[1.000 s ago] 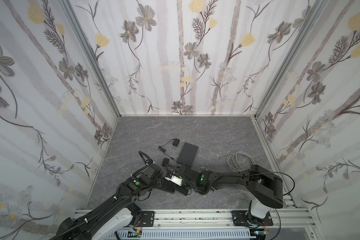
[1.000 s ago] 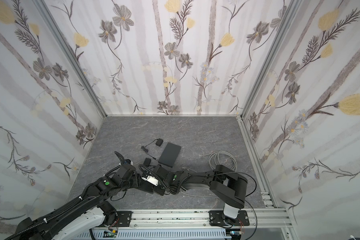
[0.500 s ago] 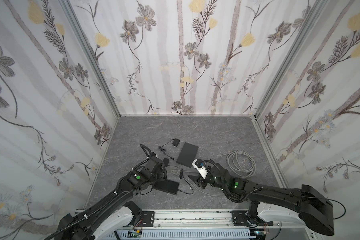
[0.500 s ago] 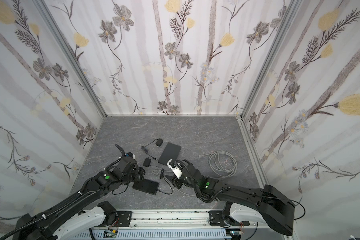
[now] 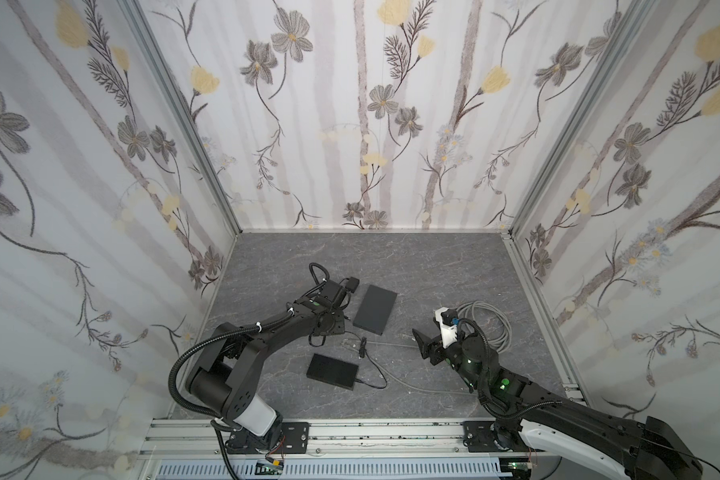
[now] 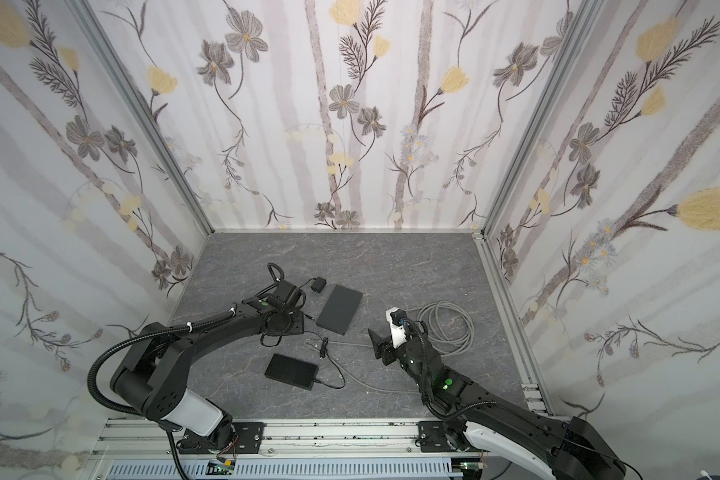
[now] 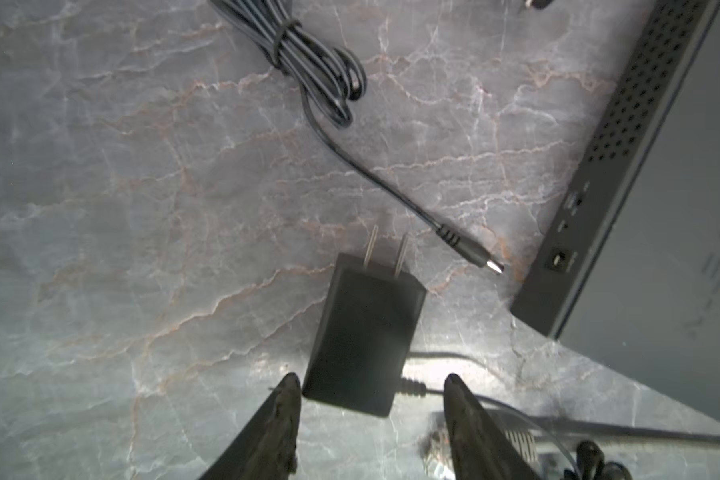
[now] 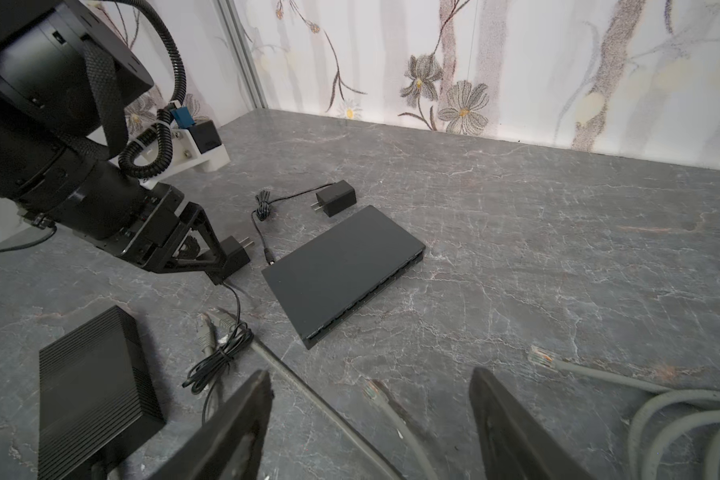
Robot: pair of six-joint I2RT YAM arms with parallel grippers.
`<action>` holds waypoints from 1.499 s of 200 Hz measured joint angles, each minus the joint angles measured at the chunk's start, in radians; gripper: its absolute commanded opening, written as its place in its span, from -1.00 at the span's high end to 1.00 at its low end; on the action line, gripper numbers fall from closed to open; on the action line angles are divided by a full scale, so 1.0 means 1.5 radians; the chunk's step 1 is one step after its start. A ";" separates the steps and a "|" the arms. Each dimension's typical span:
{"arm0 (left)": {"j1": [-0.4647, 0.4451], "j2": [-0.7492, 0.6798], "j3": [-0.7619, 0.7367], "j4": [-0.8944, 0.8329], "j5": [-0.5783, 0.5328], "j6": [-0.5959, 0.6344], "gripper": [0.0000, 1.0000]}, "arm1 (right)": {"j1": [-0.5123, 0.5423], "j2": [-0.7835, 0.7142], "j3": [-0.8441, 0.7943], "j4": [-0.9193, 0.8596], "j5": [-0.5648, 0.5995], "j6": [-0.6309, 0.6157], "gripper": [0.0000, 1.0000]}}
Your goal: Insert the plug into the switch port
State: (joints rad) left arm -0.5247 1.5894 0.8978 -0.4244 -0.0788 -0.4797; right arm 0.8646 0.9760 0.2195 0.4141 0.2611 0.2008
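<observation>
Reaches left gripper (image 7: 370, 386) low, jaws apart astride power adapter (image 7: 364, 336). Hovers right gripper (image 8: 371, 401), jaws wide, over Ethernet cable (image 8: 400, 428). Barrel plug (image 7: 470, 253) beside switch (image 7: 661, 208) edge; bare table (image 8: 558, 249) beyond.

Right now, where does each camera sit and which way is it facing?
Top views: high above the front rail, looking down on the grey marble table; left arm and right arm show.
Left wrist: on the left arm, looking down past its jaws at a black wall adapter and the flat black switch.
Right wrist: low on the right arm, looking across the table; its open jaws and the left arm show.
Shared: both wrist views show adapter and switch.
</observation>
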 measured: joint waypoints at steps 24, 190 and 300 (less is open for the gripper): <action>0.012 0.012 0.008 0.004 0.000 0.006 0.27 | 0.000 0.018 -0.012 0.012 -0.001 0.000 -0.48; 0.062 0.028 -0.047 0.118 0.074 -0.002 0.23 | -0.001 0.006 -0.065 0.090 -0.019 0.000 -0.49; 0.252 -0.231 -0.102 0.068 0.028 -0.036 0.35 | -0.001 -0.004 -0.068 0.090 -0.031 -0.001 -0.50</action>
State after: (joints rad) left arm -0.1467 1.2434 0.7452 -0.3225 -0.0368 -0.5343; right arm 0.8639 0.9703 0.1173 0.5484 0.2153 0.1997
